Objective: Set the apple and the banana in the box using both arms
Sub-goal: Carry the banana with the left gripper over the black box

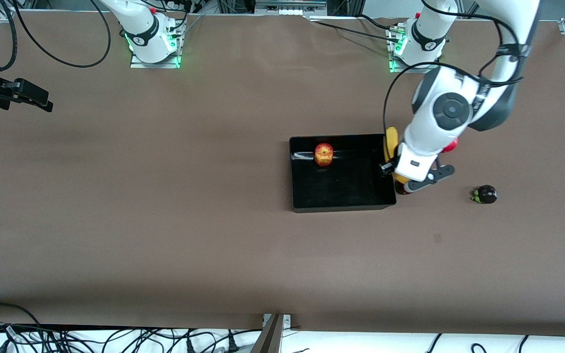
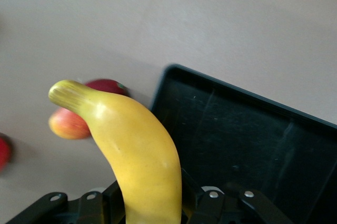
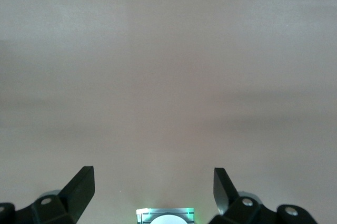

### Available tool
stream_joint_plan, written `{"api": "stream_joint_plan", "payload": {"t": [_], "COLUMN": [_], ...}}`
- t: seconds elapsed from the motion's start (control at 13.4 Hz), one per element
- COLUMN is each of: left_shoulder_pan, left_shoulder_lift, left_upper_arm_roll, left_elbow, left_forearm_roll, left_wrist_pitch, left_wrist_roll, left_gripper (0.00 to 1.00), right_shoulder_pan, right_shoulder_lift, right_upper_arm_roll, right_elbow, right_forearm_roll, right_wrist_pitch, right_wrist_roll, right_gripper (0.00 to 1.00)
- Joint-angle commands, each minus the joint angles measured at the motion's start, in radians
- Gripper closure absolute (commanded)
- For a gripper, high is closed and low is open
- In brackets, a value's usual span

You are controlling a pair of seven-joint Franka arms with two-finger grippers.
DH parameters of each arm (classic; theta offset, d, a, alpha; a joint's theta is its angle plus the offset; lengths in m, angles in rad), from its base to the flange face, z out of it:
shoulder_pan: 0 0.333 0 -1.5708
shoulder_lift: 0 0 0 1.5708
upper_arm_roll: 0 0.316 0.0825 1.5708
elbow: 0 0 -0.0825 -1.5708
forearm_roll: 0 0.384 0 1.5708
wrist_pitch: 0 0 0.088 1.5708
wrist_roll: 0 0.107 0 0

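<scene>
The black box (image 1: 307, 196) lies mid-table, and the apple (image 1: 323, 154) sits inside it by the wall nearest the robots' bases. My left gripper (image 1: 389, 169) is shut on the yellow banana (image 1: 390, 143), over the box's wall at the left arm's end. In the left wrist view the banana (image 2: 137, 150) rises from between the fingers of the left gripper (image 2: 152, 203), with the box (image 2: 253, 129) beside it. My right gripper (image 1: 37, 98) waits open over the right arm's end of the table; the right wrist view shows this gripper (image 3: 152, 176) with nothing between its fingers.
A dark-red-and-yellow fruit (image 2: 68, 124) lies on the table just outside the box, partly hidden by the banana. A red fruit (image 1: 451, 144) peeks from under the left arm. A dark round fruit (image 1: 486, 194) lies toward the left arm's end.
</scene>
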Motion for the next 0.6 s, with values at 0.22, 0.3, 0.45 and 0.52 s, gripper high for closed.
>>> {"api": "stream_joint_plan", "payload": {"t": [0.22,0.3,0.45,0.52], "left_shoulder_pan": [-0.033,-0.049,-0.055,-0.06], "left_shoulder_lift": [0.042,0.06,0.105,0.129], "left_upper_arm_roll": [-0.038,-0.038,-0.038,-0.04], "left_elbow": [-0.025,-0.022,-0.02,-0.02], "left_forearm_roll": [-0.004,-0.002,-0.001,0.001], "left_wrist_pitch": [0.095,0.098,0.138,0.156], "left_wrist_roll": [-0.137,-0.148,-0.154,-0.154], "left_gripper": [1.0,1.0,1.0,1.0], "right_shoulder_pan": [0.0,0.0,0.0,0.0], "right_shoulder_lift": [-0.003,-0.003,-0.003,-0.003], "right_upper_arm_roll": [-0.004,-0.006,-0.006,-0.004], "right_elbow": [0.015,0.017,0.015,0.015], "right_forearm_roll": [0.014,0.015,0.015,0.015], "right_wrist_pitch": [-0.022,-0.021,-0.021,-0.022], "right_wrist_roll": [0.002,0.002,0.002,0.004], "right_gripper": [0.0,0.0,0.0,0.0]}}
